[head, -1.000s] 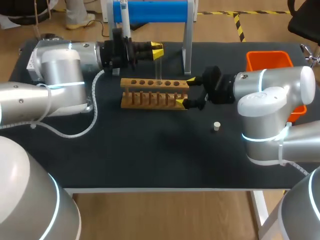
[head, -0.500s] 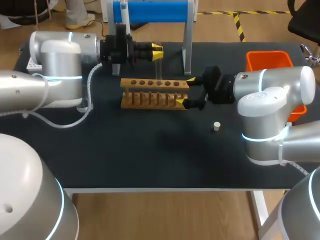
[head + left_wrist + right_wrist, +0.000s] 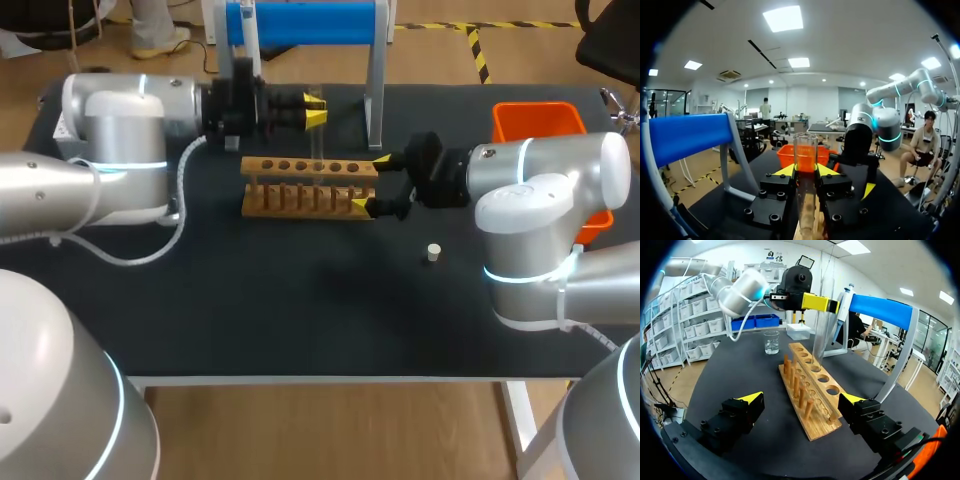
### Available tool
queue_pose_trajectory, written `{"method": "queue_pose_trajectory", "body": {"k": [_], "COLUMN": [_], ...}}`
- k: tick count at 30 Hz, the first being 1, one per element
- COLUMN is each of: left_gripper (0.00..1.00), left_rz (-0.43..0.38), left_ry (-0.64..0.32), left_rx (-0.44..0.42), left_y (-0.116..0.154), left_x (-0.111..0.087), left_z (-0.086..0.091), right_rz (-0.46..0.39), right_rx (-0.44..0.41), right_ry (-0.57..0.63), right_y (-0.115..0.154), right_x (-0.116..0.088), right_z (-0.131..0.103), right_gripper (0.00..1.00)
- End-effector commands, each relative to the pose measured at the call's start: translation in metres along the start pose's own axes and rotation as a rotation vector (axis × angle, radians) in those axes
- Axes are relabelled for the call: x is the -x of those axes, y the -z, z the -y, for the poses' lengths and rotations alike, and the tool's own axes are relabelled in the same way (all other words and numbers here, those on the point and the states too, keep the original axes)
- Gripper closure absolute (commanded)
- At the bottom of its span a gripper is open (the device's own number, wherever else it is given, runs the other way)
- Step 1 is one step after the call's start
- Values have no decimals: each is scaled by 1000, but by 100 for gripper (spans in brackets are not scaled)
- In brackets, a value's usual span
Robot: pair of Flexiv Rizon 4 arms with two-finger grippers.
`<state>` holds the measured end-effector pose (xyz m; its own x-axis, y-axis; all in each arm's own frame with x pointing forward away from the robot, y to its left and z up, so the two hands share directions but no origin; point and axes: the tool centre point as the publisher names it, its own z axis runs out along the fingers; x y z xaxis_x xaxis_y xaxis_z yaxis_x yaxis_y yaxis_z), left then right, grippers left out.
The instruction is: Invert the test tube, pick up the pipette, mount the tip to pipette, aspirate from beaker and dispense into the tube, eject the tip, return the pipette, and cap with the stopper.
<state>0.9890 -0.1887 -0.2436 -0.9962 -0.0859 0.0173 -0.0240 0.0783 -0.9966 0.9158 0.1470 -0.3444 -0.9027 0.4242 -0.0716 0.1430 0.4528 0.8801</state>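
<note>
One tube (image 3: 805, 150) stands pinched in the left gripper (image 3: 805, 172), twelve o'clock of the rack (image 3: 300, 190); the right gripper (image 3: 371, 183) gapes at three o'clock.

1. The left arm (image 3: 120, 130) and right arm (image 3: 540, 195) are glossy silver-white tubes with rounded joints, each ringed by a thin glowing pale-blue band (image 3: 525, 275)
2. A white cable (image 3: 185, 215) runs outside the left arm
3. The left pincer (image 3: 315, 108) and right pincer (image 3: 370, 182) have blocky black fingers with yellow wedge tips
4. Round black screws (image 3: 762, 193) stud the finger blocks
</note>
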Motion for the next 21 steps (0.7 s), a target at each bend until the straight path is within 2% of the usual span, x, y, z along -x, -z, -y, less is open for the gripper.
{"method": "queue_pose_trajectory", "body": {"k": [1, 21], "left_gripper": [100, 100], "left_rz": [2, 10], "left_ry": [3, 13], "left_rx": [-3, -17], "left_y": [0, 1], "left_x": [0, 0], "left_z": [-5, -19], "right_rz": [-3, -3], "right_rx": [-2, -2], "right_ry": [0, 0], "right_y": [1, 1], "right_x": [1, 1], "right_z": [0, 0], "right_gripper": [0, 0]}}
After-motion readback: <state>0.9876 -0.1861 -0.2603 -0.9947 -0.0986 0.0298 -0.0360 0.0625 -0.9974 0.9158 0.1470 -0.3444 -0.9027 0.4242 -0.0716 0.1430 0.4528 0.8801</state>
